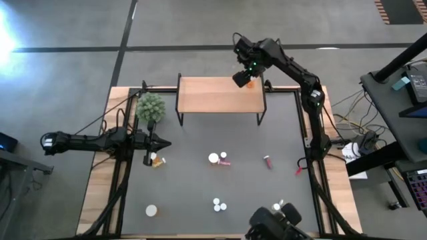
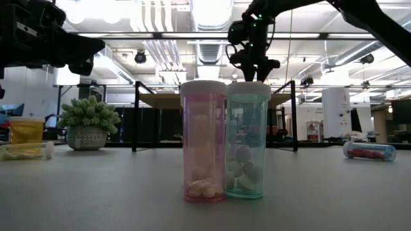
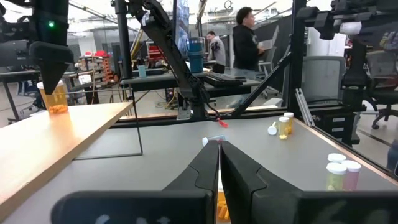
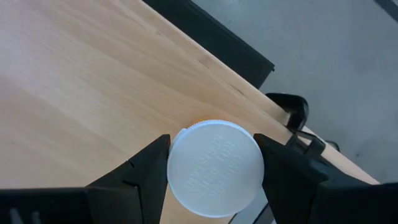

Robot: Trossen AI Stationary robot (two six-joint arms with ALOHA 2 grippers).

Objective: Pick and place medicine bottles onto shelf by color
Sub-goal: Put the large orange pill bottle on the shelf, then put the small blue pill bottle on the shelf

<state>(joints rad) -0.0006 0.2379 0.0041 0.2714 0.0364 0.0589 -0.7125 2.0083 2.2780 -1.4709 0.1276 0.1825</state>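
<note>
My right gripper [image 1: 245, 80] hangs over the far right corner of the light-wood shelf [image 1: 213, 97], holding an orange medicine bottle [image 3: 55, 99] with a white cap [image 4: 214, 168]. At the table's left side my left gripper [image 3: 219, 163] points level, shut and with nothing between its fingers. A yellow-orange bottle [image 1: 158, 161] lies on the mat just below it. More bottles stand or lie on the dark mat: a white-capped one beside a pink one [image 1: 219, 159], a pink one on its side [image 1: 267, 161], and two close together [image 1: 219, 205]. My right gripper pinches the orange bottle at its white cap [image 4: 180, 163], one finger [image 4: 146, 171] on each side. The fingers come from above, slanting steeply down. The bottle stands about upright below them at the shelf top [image 3: 37, 134]; whether its bottom touches the wood I cannot tell.
A green spiky plant [image 1: 151, 107] stands at the shelf's left end. In the low view a pink bottle [image 2: 204, 144] and a teal one [image 2: 246, 144] stand side by side near the table's near edge. A lone white-capped bottle [image 1: 152, 211] stands at near left. People stand beyond the table.
</note>
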